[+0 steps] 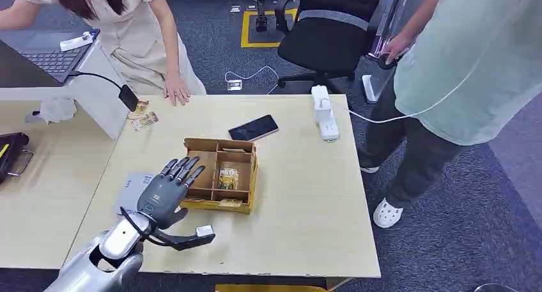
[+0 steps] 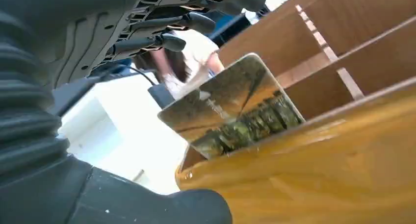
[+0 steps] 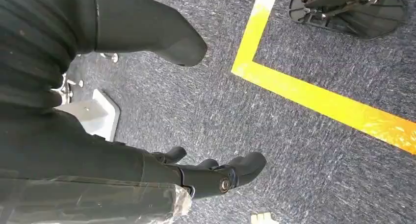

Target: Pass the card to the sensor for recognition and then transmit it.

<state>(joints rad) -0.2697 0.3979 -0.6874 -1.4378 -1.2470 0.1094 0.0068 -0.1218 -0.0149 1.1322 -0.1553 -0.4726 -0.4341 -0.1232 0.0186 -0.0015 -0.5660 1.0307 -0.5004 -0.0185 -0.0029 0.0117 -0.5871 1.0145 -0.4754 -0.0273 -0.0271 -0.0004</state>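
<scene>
Here the left hand [image 1: 167, 188] hovers with fingers spread and nothing in it, just beside the one cardboard box [image 1: 220, 175] on the bench [image 1: 307, 196]. One card [image 1: 227, 177] lies in a middle compartment; two more cards [image 1: 142, 114] lie near the scanner [image 1: 128, 97]. One phone [image 1: 253, 127] lies beyond the box. The right hand [image 3: 216, 177] hangs over carpet, fingers loosely curled, empty. Two people stand by.

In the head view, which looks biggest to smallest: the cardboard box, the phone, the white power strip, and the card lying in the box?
1. cardboard box, clearly largest.
2. phone and white power strip: look alike in size, so unranked.
3. card, smallest.
</scene>
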